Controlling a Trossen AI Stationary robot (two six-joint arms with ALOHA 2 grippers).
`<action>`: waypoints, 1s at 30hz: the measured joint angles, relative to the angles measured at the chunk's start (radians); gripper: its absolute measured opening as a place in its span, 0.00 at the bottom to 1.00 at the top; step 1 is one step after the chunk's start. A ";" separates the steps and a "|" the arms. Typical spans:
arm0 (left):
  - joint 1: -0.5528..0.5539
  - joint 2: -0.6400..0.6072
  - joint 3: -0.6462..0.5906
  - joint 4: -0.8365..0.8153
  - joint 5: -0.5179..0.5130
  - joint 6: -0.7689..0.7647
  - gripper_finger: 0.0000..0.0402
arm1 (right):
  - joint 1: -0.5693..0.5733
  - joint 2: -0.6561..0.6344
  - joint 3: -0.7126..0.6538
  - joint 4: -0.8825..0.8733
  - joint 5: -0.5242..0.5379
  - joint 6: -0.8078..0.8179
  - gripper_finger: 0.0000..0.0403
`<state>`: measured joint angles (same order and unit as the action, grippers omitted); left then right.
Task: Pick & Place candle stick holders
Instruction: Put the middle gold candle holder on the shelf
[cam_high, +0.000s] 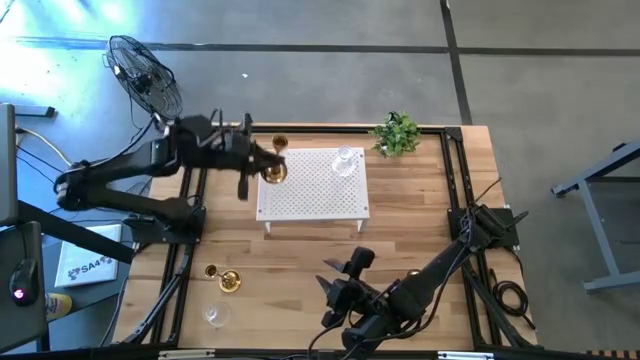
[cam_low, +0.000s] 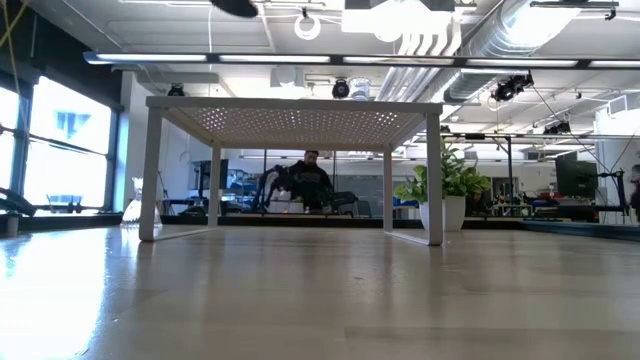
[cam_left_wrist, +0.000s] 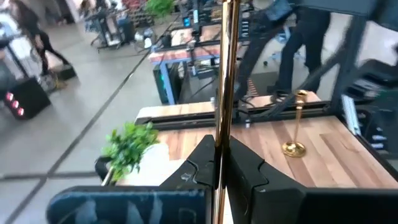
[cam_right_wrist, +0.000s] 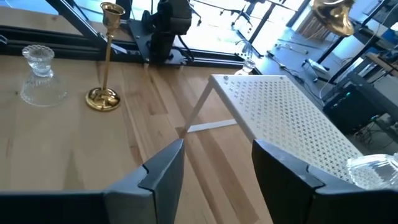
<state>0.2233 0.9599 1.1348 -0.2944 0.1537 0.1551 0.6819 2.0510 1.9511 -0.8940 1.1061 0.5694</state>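
My left gripper (cam_high: 262, 160) is shut on a tall gold candle stick holder (cam_high: 273, 172) over the far left corner of the white perforated stand (cam_high: 312, 185). The holder's flared base shows in the right wrist view (cam_right_wrist: 336, 15). A clear glass holder (cam_high: 345, 162) stands on the stand. A second gold holder (cam_high: 228, 281) and a second glass holder (cam_high: 215, 315) stand on their bases on the wood at the near left. My right gripper (cam_high: 335, 288) is open and empty near the table's front edge, its fingers (cam_right_wrist: 168, 165) pointing toward the stand. My left gripper pinches the gold holder's thin stem (cam_left_wrist: 219, 134) between its two fingers. The fingers come about level from the table's left and lie across the stem. The holder stands roughly upright in the hold, its base (cam_right_wrist: 336, 15) clear above the stand's top.
A small green plant (cam_high: 397, 133) stands at the far right corner. Black rails (cam_high: 452, 190) run along the table's sides. Another gold holder (cam_left_wrist: 297, 124) shows standing on bare wood in the left wrist view. People stand in the room beyond the table.
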 joint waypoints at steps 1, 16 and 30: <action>0.034 0.000 -0.001 -0.001 0.037 -0.007 0.02 | 0.000 0.000 0.000 0.000 -0.001 0.001 0.45; 0.381 -0.001 -0.038 0.068 0.472 -0.009 0.02 | 0.004 0.000 0.000 -0.001 -0.020 0.063 0.45; 0.578 -0.016 -0.405 0.545 0.644 -0.165 0.02 | 0.008 0.000 0.000 -0.001 -0.024 0.082 0.45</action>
<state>0.8014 0.9443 0.7298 0.2507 0.7975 -0.0099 0.6899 2.0510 1.9511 -0.8951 1.0824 0.6514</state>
